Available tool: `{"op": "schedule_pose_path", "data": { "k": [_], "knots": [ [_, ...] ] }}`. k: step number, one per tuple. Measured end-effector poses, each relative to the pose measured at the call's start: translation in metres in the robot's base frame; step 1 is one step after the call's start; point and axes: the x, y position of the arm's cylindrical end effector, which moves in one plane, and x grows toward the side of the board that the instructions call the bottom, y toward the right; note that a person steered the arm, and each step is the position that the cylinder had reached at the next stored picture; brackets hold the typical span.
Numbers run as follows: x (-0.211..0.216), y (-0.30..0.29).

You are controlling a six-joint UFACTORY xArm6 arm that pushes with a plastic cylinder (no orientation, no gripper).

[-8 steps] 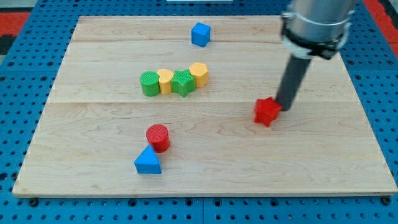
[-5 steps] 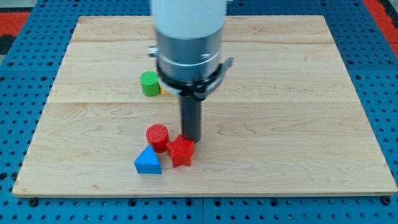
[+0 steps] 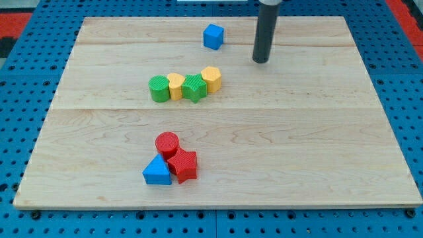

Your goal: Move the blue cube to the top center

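Leaves the red star block (image 3: 184, 164) parked against the red cylinder (image 3: 166, 142) and blue triangle (image 3: 156, 172), swings my tip (image 3: 261, 61) (bare rod, grasping nothing) up just right of the blue cube (image 3: 213, 36), already sitting untouched near the counter (image 3: 330, 165) top center, so probably needs only a nudge.

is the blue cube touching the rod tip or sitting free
Free. The blue cube sits alone near the wooden board's top edge, with bare wood between it and my tip to the view's right.

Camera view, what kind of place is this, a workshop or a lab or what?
Probably a robotics lab bench: a wooden board on a blue perforated base, small coloured blocks like the blue cube, and my tip to its right.
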Motion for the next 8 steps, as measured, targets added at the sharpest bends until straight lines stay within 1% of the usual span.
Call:
{"op": "schedule_pose_path", "data": {
  "k": [2, 3, 4, 5, 6, 7, 8],
  "knots": [
    [-0.050, -0.068],
    [-0.057, -0.124],
    [-0.057, -0.146],
    [-0.061, -0.091],
    [-0.079, -0.098],
    [-0.091, -0.133],
    [-0.088, -0.194]
  ]
}}
